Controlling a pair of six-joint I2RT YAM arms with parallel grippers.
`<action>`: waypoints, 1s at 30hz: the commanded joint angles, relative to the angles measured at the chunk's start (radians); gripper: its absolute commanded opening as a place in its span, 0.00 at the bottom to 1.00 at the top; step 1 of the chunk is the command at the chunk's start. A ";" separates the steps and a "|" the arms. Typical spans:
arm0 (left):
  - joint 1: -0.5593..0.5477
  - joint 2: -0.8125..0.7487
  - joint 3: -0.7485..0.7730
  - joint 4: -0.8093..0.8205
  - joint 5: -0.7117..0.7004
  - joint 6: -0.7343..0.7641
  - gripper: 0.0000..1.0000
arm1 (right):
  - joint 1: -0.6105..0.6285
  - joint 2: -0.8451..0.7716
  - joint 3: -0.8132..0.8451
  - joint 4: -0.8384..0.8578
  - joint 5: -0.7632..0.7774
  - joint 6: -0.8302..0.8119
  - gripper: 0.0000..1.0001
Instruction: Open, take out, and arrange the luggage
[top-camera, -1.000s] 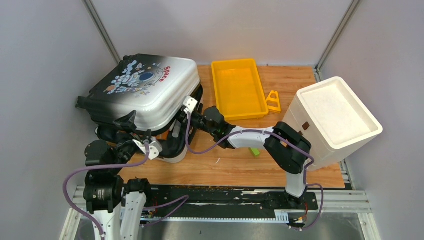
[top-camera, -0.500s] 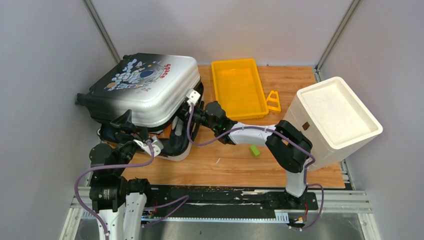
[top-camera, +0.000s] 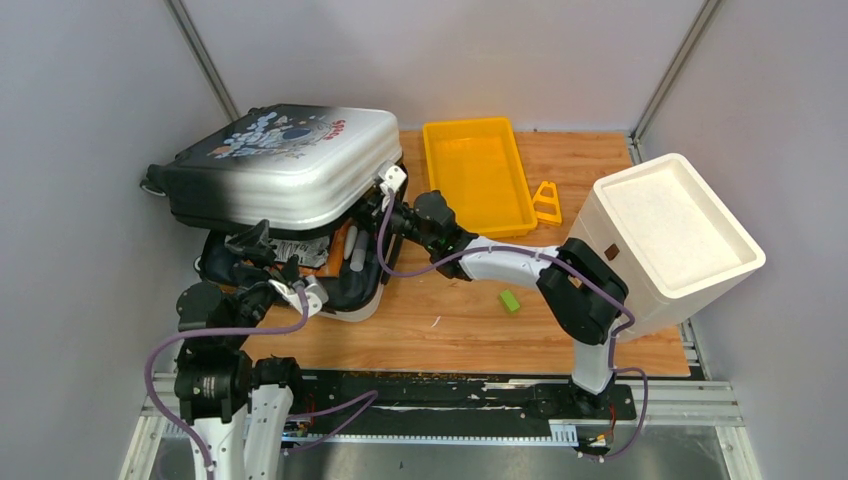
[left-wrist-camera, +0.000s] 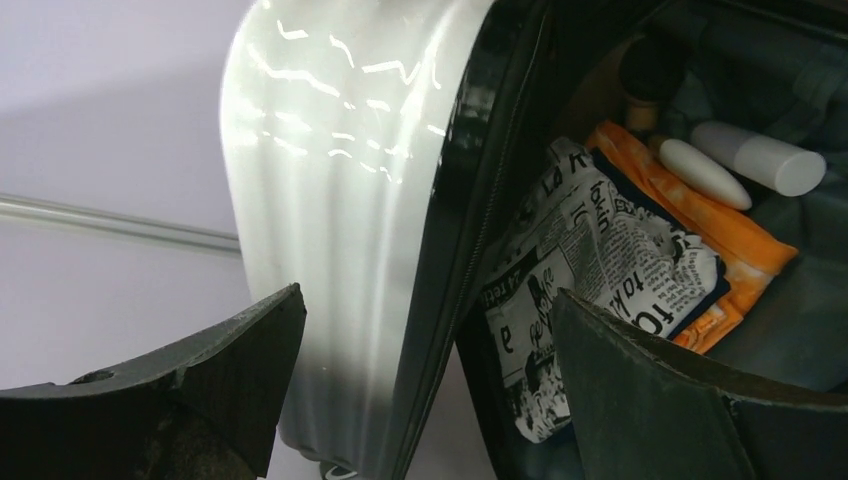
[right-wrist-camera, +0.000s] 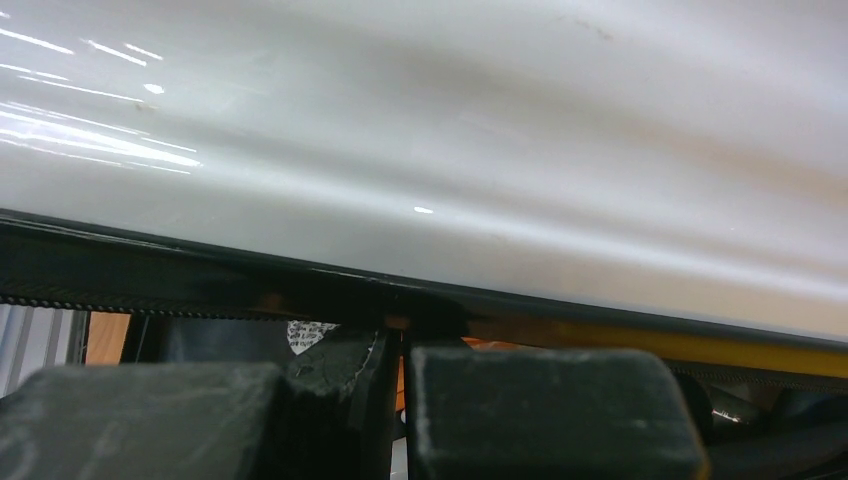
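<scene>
The luggage (top-camera: 280, 165) is sitting at the back-left of the worktop (top-camera: 470, 335), with red "Space" lettering just showing on its lid. Inside, a pouch (left-wrist-camera: 590, 270) is showing newsprint letters that are partly readable. The right arm is stretching leftward, and its claw (right-wrist-camera: 395, 370) is pressed closed under the lid's zipper rim. The left claw (left-wrist-camera: 425, 300) is gaping wide by the near side of the shell, gripping nothing. The lid is standing higher than half a second ago, exposing more contents.
</scene>
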 joint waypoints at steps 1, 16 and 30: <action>0.002 0.029 -0.098 0.263 -0.079 -0.004 0.99 | -0.019 -0.103 0.071 0.143 0.014 0.020 0.06; 0.002 0.231 -0.222 0.855 -0.189 0.007 0.98 | -0.031 -0.093 0.088 0.101 0.007 0.019 0.06; 0.000 0.343 -0.101 0.910 -0.084 -0.008 0.21 | -0.038 -0.120 0.055 0.022 0.057 0.149 0.17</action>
